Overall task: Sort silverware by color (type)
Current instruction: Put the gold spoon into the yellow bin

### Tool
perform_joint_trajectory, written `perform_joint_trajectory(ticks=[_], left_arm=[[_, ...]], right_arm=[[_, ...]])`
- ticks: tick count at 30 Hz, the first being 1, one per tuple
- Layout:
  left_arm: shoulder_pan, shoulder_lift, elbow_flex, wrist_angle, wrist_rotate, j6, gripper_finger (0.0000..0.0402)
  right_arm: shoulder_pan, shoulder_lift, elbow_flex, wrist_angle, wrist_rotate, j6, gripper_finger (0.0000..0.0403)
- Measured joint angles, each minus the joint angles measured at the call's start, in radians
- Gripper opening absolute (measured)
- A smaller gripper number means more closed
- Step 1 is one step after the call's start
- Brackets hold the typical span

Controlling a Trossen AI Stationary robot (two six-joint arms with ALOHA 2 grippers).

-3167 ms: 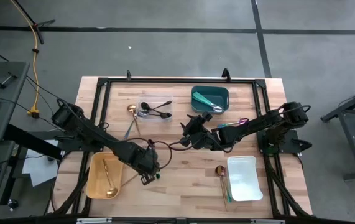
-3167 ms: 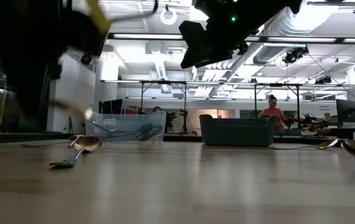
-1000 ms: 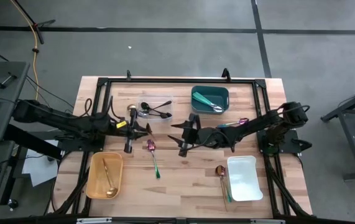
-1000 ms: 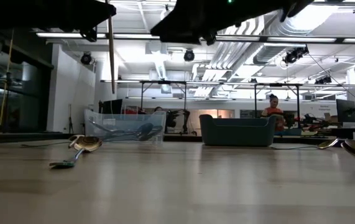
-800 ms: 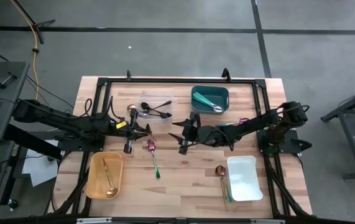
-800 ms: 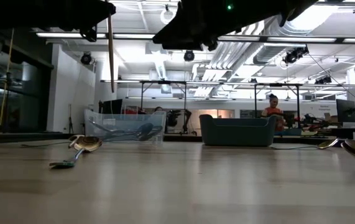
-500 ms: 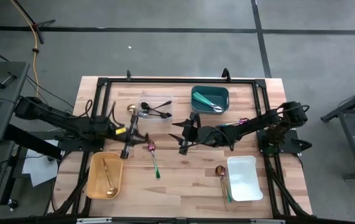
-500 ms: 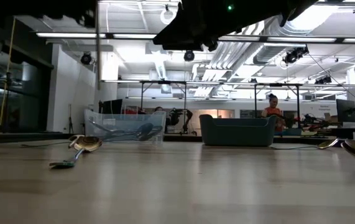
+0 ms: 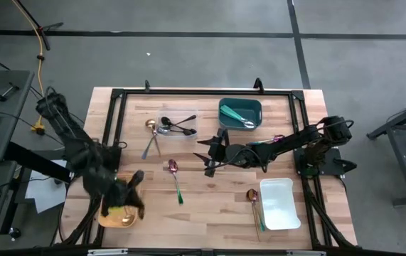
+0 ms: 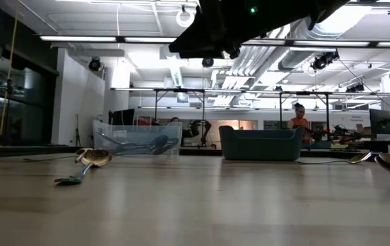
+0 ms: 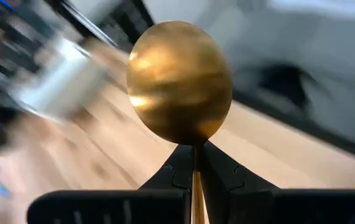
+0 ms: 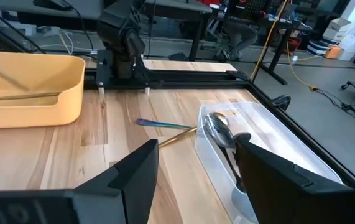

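Over the yellow bin (image 9: 109, 206) at the worktop's seven o'clock, a gold spoon (image 11: 180, 82) is pinched in the shut left pincer (image 11: 194, 163) and could be dropped outside if released off-centre, while the right pincer (image 12: 196, 163) is held partly open and empty.

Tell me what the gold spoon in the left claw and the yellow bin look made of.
Gold spoon: likely polished metal with a gold finish; its bowl shows soft highlights. Yellow bin: probably plastic, matte and opaque, with thin rounded walls. The left claw is shut on the spoon's handle.
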Motion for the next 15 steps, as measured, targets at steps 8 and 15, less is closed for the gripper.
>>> perform_joint_trajectory(ticks=[8,15], left_arm=[[-0.188,0.14,0.076,-0.338,0.144,-0.303,0.0005],[-0.22,0.203,0.075,-0.34,0.165,-0.326,0.0005]], right_arm=[[0.0,0.0,0.0,-0.012,0.0,0.025,0.0213],[0.0,0.0,0.0,-0.011,0.0,0.026,0.0213]])
